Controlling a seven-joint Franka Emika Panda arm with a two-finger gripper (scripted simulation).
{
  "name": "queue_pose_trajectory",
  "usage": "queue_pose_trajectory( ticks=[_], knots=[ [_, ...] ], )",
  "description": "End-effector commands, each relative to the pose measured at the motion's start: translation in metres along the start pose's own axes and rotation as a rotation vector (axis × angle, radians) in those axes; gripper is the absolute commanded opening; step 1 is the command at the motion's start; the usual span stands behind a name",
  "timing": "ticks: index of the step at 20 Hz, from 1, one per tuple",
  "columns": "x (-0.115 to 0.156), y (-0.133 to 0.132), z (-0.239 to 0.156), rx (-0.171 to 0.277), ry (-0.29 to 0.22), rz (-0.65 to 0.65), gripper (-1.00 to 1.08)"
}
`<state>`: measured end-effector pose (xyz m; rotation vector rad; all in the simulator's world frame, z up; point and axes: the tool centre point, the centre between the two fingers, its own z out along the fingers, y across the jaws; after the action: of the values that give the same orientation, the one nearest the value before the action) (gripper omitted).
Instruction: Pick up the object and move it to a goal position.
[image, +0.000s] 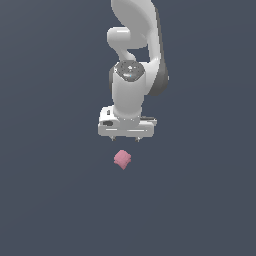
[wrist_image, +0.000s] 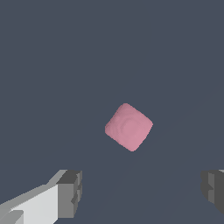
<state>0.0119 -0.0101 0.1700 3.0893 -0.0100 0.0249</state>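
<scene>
The object is a small pink blocky lump (image: 122, 159) lying on the flat dark grey-blue surface, just below the arm in the exterior view. It also shows in the wrist view (wrist_image: 128, 127), turned like a diamond. My white gripper (image: 125, 139) hangs pointing down, above and apart from the lump. Its two short fingertips are spread wide. In the wrist view my gripper (wrist_image: 142, 192) is open and empty; the two grey fingertips (wrist_image: 70, 192) stand far apart, with the lump beyond the gap between them and touching neither.
A plain dark grey-blue surface (image: 50, 200) fills both views. No goal marker or other object shows.
</scene>
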Motion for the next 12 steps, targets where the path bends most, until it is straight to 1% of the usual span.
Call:
queue_pose_trajectory(
  ticks=[1,6,12],
  knots=[
    [0.001,0.0,0.005,0.004,-0.002,0.037,1.0],
    [0.006,0.002,0.019,0.015,-0.007,0.146,1.0],
    [0.012,0.005,0.042,0.03,-0.016,0.327,1.0]
  ],
)
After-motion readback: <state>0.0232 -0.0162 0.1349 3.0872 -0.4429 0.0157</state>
